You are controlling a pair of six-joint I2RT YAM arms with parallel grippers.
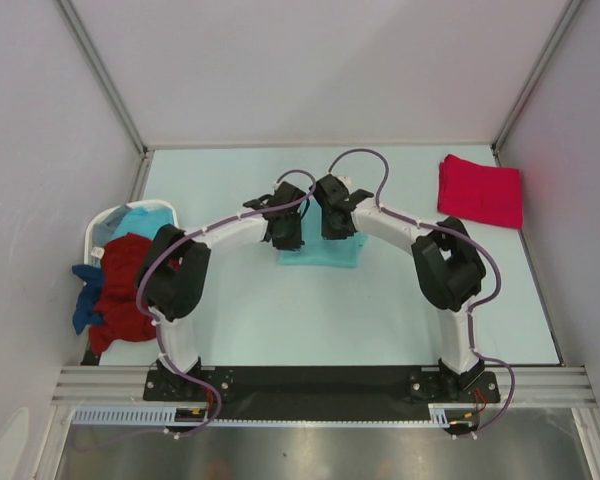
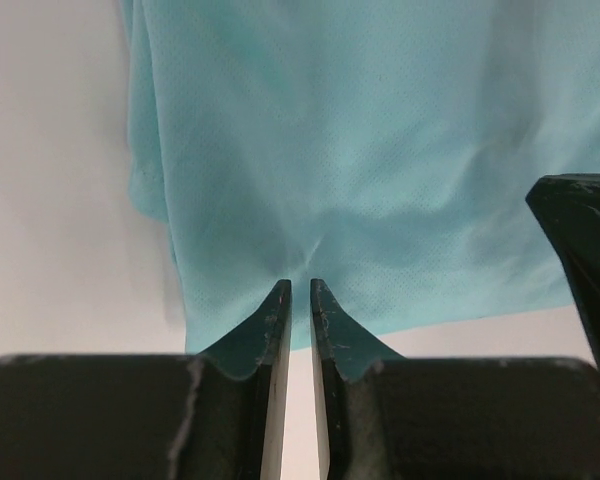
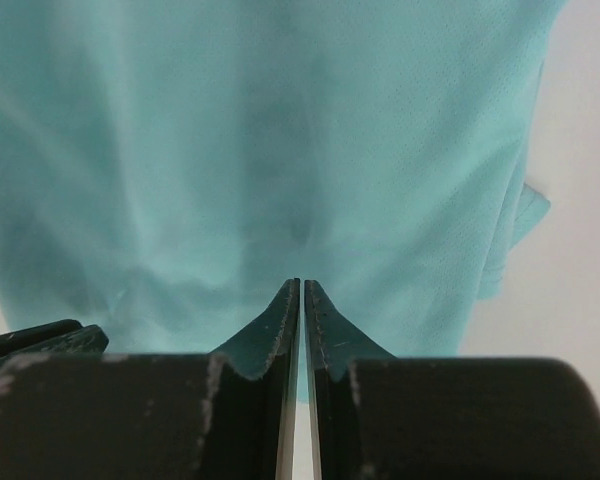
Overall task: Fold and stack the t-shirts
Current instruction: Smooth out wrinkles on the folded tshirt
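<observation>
Above the teal shirt (image 1: 320, 255) mid-frame, the left fingers (image 2: 268, 325) and right fingers (image 3: 283, 320) are each nearly pressed together; a folded red shirt (image 1: 480, 190) lies upper right.

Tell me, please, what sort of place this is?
Probably a robotics lab test cell: white panels wall in a pale table, a left arm and a right arm are bolted to a black base plate at its near edge, and a white laundry basket holds shirts.
</observation>
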